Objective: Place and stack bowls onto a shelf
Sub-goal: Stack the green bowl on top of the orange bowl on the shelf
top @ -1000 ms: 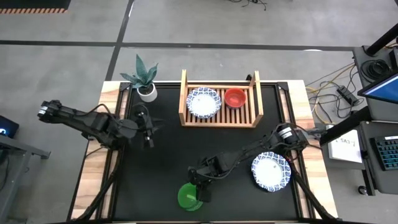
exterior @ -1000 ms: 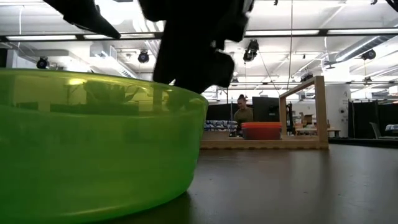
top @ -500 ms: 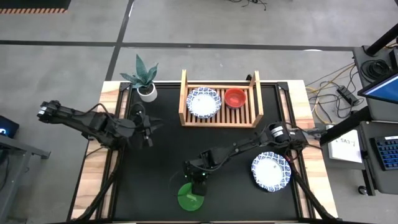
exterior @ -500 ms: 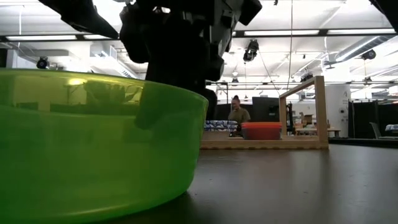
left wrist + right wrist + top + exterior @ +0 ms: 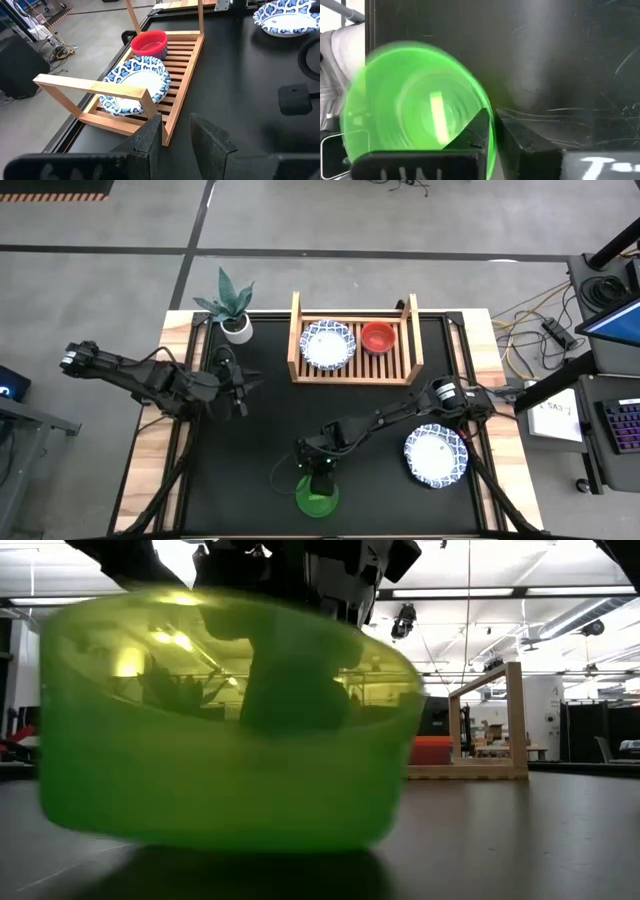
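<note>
A green bowl [image 5: 317, 498] sits near the table's near edge, and my right gripper [image 5: 318, 478] is shut on its rim. In the low view the green bowl [image 5: 230, 730] is blurred and tilted. The wooden shelf [image 5: 352, 377] stands at the far middle with a blue-rimmed white bowl [image 5: 327, 345] and a red bowl [image 5: 377, 337] resting on its slats. A second blue-rimmed white bowl [image 5: 436, 455] lies on the mat at the right. My left gripper [image 5: 240, 385] waits open at the left, holding nothing, pointed toward the shelf [image 5: 95, 87]. My right gripper pinches the green bowl's rim [image 5: 491, 134] on its far side, with one finger [image 5: 475, 132] inside the bowl and the other finger [image 5: 520, 137] outside. The fingers come from above, pointing down. The bowl sits tilted; I cannot tell whether its base is off the mat.
A small white pot with a green plant [image 5: 237, 325] stands at the far left beside the shelf. The black mat [image 5: 250, 450] lies bare between the arms. The shelf's raised rails [image 5: 414, 330] stand at its sides.
My right gripper has dropped over the green bowl's far rim, one finger going inside, and shut on it. The bowl has then shifted a little toward the table's right edge and tipped out of its level rest.
</note>
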